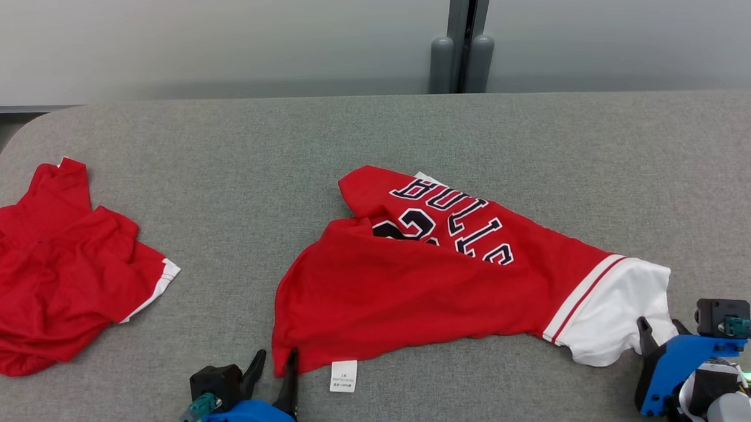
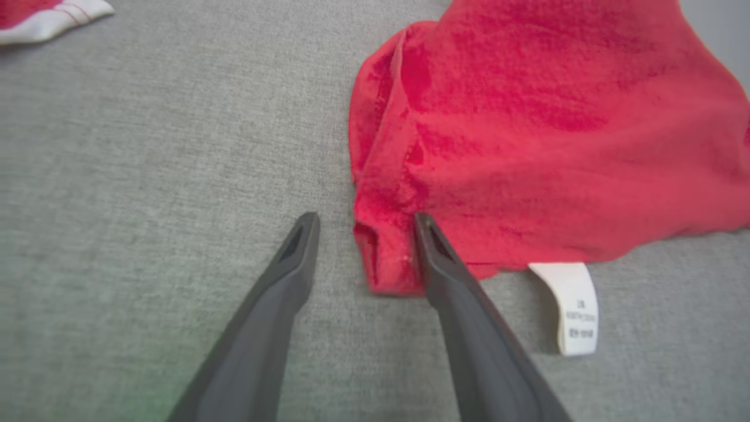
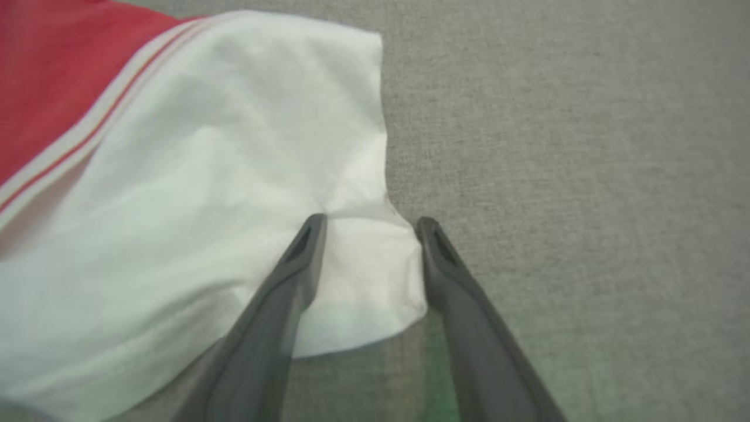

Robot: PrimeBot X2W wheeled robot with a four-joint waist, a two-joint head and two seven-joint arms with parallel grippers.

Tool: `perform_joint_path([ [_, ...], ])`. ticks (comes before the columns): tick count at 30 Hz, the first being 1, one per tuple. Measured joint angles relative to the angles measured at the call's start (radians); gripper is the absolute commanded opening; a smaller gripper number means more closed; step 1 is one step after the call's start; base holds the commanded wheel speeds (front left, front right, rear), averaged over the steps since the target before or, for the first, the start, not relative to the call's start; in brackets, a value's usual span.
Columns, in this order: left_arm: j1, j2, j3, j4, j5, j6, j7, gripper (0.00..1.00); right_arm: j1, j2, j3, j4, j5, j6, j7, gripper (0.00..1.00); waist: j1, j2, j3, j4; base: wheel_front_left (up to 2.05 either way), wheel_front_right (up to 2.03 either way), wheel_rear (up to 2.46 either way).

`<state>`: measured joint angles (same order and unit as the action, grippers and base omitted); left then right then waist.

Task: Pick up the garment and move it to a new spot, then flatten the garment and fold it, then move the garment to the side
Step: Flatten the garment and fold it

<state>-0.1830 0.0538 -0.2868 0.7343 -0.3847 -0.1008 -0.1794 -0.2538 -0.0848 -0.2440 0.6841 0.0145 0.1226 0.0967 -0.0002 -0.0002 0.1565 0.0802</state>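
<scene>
That red-and-white cloth jersey [image 1: 428, 290] looks soft and light; I'd take its near corners. The left gripper [image 2: 364, 218] and right gripper [image 3: 370, 220] each straddle one, fingers unclenched.

Left end effector [image 2: 366, 218] fingers spread, right end effector [image 3: 370, 220] likewise

Lower centre, print on the care label [image 1: 344, 376] is too small to read; a fold of the jersey [image 1: 428, 284] half hides its number, possibly 23.
</scene>
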Motion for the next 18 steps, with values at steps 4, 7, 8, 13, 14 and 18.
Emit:
perform_joint_path([
  [4,-0.005,0.003,-0.014,0.012,-0.013,-0.009,-0.02,0.0,0.0,0.001,0.045,0.004,0.022,0.0,-0.003,0.0,0.0,0.0,-0.004,0.0,0.0,0.0,0.0],
  [7,-0.005,0.007,-0.028,0.021,-0.032,-0.021,-0.055,0.0,0.016,0.004,0.066,-0.021,0.071,0.001,-0.026,0.0,0.0003,0.0001,-0.012,-0.004,0.0,0.0,0.0],
  [8,-0.005,0.007,-0.028,0.021,-0.032,-0.021,-0.055,0.0,0.016,0.004,0.066,-0.021,0.071,0.001,-0.026,0.0,0.0003,0.0001,-0.012,-0.004,0.0,0.0,0.0],
  [13,-0.017,0.014,-0.026,-0.035,-0.109,-0.024,-0.077,0.0,0.052,0.022,0.064,-0.134,0.166,0.007,-0.029,0.0,0.0004,0.0004,-0.031,-0.014,0.0,0.0,0.0],
  [14,-0.021,0.015,-0.031,-0.066,-0.134,-0.025,-0.079,0.0,0.058,0.021,0.067,-0.17,0.176,0.008,-0.027,0.0,0.0004,0.0004,-0.035,-0.016,0.0,0.0,0.0],
  [18,-0.021,0.059,-0.049,-0.251,-0.246,-0.028,-0.082,0.0,0.112,0.016,0.057,-0.392,0.259,0.008,0.005,0.0,0.0004,0.0005,-0.056,-0.027,0.0,0.0,0.0],
])
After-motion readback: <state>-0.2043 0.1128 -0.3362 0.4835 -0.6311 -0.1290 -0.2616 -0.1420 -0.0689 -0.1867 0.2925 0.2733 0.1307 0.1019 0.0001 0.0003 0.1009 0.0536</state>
